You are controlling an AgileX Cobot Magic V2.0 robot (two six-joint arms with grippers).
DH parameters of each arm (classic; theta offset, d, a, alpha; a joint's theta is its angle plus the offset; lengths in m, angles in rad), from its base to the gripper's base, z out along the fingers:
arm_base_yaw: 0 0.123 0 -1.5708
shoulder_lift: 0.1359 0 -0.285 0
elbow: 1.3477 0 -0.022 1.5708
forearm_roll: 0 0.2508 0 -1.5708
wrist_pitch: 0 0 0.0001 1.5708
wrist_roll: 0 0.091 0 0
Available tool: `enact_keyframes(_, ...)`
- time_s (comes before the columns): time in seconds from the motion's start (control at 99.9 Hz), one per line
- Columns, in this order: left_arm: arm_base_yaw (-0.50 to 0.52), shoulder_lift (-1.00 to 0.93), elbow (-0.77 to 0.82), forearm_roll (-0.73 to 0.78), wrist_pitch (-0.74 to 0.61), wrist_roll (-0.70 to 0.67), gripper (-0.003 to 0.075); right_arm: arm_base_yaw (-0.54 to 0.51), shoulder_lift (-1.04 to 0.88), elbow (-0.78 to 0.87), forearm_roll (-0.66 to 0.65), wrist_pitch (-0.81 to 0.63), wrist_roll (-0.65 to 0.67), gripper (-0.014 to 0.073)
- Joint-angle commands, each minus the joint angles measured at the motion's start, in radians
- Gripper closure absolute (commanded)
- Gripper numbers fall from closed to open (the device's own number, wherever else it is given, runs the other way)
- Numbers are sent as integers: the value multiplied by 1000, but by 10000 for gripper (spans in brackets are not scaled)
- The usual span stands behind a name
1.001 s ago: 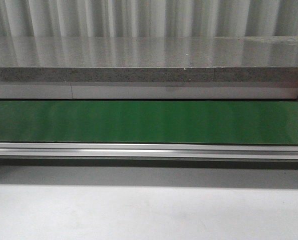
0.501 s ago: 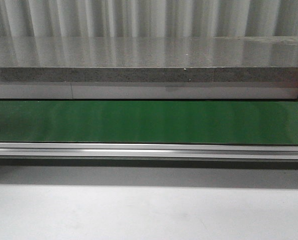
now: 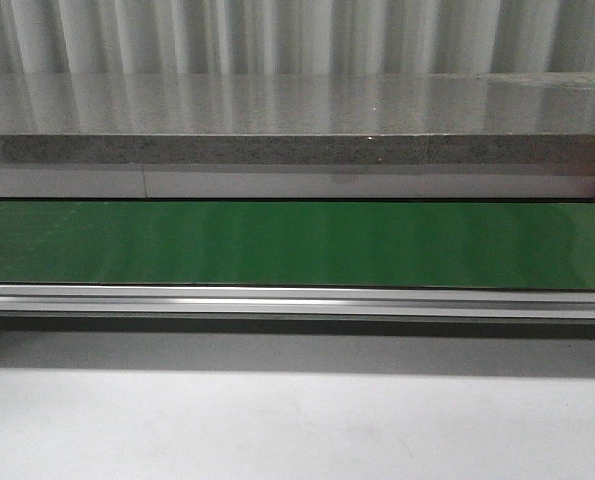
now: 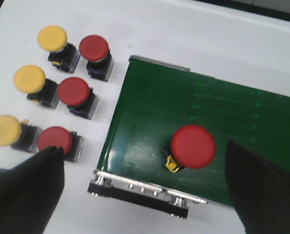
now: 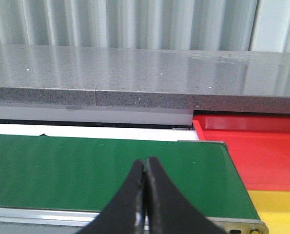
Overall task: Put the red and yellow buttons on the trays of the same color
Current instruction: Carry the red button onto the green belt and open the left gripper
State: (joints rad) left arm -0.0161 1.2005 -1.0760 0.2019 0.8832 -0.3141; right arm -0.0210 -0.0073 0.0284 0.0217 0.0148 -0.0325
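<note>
The left tool (image 4: 145,195) hangs released above the red button (image 4: 193,146) on the green belt (image 4: 149,117); the button may drift away. The right tool (image 5: 145,187) is clenched, empty.

Red button (image 4: 193,146) on green belt (image 4: 145,112)

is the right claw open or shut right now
Shut. In the right wrist view the right claw's two black fingers press together along their length, nothing between them.
</note>
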Motion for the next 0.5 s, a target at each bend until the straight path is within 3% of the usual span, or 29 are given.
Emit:
enact_keyframes(0.0, -8, -49, 38, 66, -42, -80, 81, -7, -19, -20, -10, -81, 1, 652)
enact_keyframes(0.16, 39, -65, 165, 135, -48, -190, 81, -7, -19, -20, -10, -81, 1, 652)
enact_keyframes(0.491, 324, -65, 293, 79, -128, -150, 81, -7, -19, -20, -10, -81, 1, 652)
